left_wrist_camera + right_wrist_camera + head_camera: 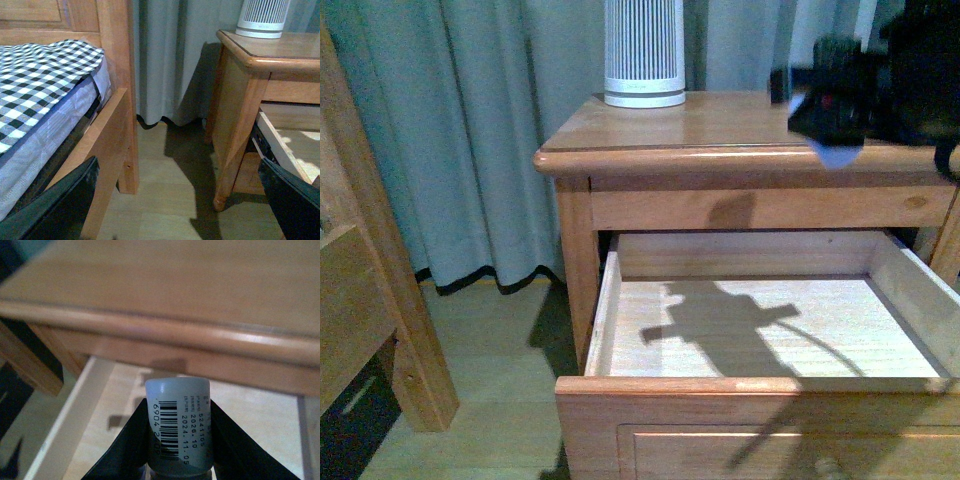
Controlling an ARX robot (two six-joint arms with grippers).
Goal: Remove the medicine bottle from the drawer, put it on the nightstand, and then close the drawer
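White medicine bottle (179, 427) gripped by our right end effector (179, 442).
Beneath it we see the open drawer (750, 385); the nightstand (720, 125) lies just ahead. Our left end effector (177, 170) gapes wide.

Curtain (470, 130): grey-green, pleated, full length, dark hem touching the floor; fills the wall behind the furniture.
Floor (490, 400): pale wood-look boards, matt.
Bed frame (117, 75): orange-brown wood, panelled board and square post, left of the nightstand, a gap of floor between.
Bedding: black-and-white checked cover (45, 75) over a grey-blue mattress (50, 135).
Nightstand (720, 125): orange-brown wood, glossy rounded-edge top, turned foot.
Appliance (644, 50): white ribbed cylinder at the top's back edge.
Light: hard, casting a dark shadow (192, 160) on the floor beside the nightstand.
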